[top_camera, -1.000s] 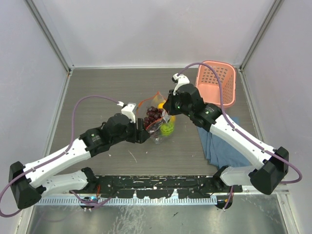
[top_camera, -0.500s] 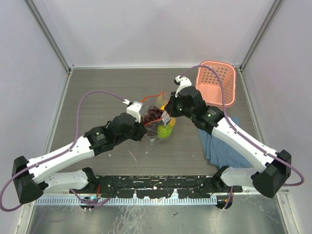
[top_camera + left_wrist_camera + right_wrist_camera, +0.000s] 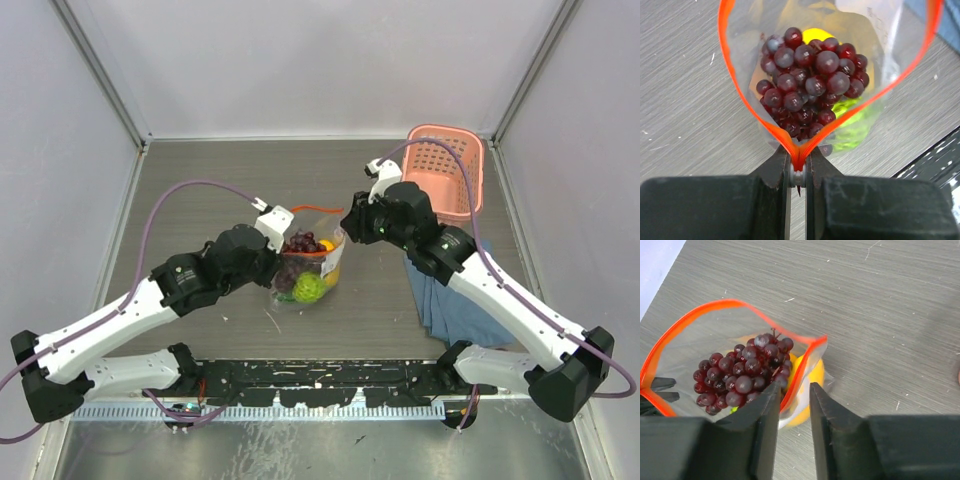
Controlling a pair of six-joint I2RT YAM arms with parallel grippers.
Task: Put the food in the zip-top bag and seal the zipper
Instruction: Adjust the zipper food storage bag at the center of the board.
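Left hand [image 3: 797,161] is pinched tight on one end of the zipper [image 3: 735,85], while the right hand [image 3: 792,390] has its fingers [image 3: 767,412] slightly apart astride the opposite rim, gripping nothing I can make out. Grapes [image 3: 807,75], green fruit [image 3: 308,288] and orange-yellow fruit [image 3: 814,376] all lie inside the bag [image 3: 690,345], which hangs above the counter [image 3: 200,190] from the left hand. Loading looks done, but the mouth gapes wide and the strip is not yet pressed shut.
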